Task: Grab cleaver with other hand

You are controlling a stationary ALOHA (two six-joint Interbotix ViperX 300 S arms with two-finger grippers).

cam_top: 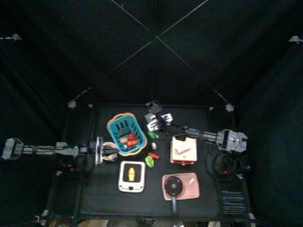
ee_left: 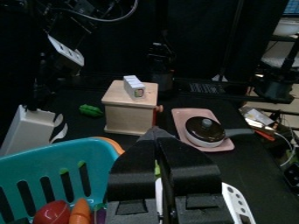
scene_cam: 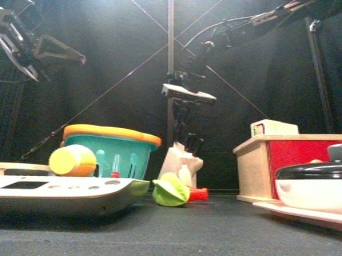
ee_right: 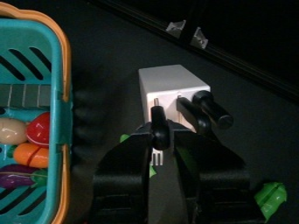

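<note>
A black handle stands in the white knife block [scene_cam: 181,162]. My right gripper [scene_cam: 181,80] is shut on it from above. In the right wrist view the handle [ee_right: 156,118] shows between the jaws, over the knife block [ee_right: 173,86] with its black handles. From the top view the right gripper [cam_top: 154,111] reaches across to the table's back middle. My left gripper [ee_left: 163,164] hovers high at the table's left side by the teal basket [ee_left: 47,171]. A narrow gap separates its jaws, with nothing between them. It sees the right gripper's white plate far off.
The teal basket [cam_top: 113,124] holds toy food at the back left. A white scale [cam_top: 131,175] sits at the front. A wooden box [cam_top: 183,149] stands on the right. A pink board carries a black pan [cam_top: 175,186]. Green toy food [scene_cam: 171,190] lies by the knife block.
</note>
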